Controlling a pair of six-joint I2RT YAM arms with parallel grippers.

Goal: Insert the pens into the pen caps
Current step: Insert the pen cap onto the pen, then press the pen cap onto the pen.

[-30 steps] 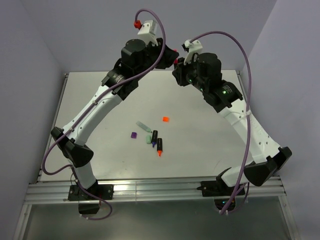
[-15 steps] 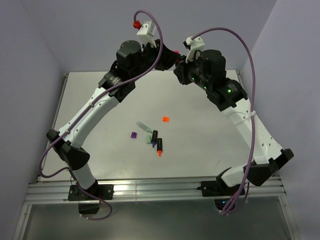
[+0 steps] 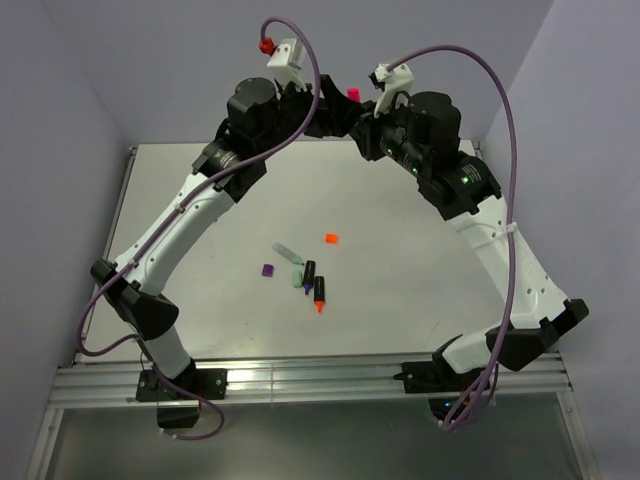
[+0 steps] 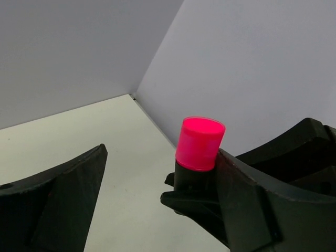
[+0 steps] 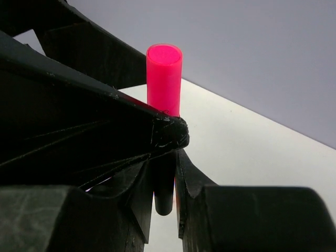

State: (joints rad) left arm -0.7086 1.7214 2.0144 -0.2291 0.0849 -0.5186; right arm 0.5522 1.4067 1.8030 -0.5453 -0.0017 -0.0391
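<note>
Left claw (image 4: 157,181) opened, seemingly glossy pink cap (image 4: 200,143)

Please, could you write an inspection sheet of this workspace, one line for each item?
Surface: pale grey table, matt.
Job's things: black pen with pink cylindrical plastic cap, held above the table; lying below: orange-tipped black pen, second black pen, small green cap, square orange cap, purple cap, pale slim piece too small to identify.
Clutter: nothing seen.
Grippers: right gripper shut on the capped pen's barrel; left gripper open beside the cap.
Cables: purple cable loops over each arm, above the table things.
Surroundings: lilac walls; aluminium rail at near edge.
</note>
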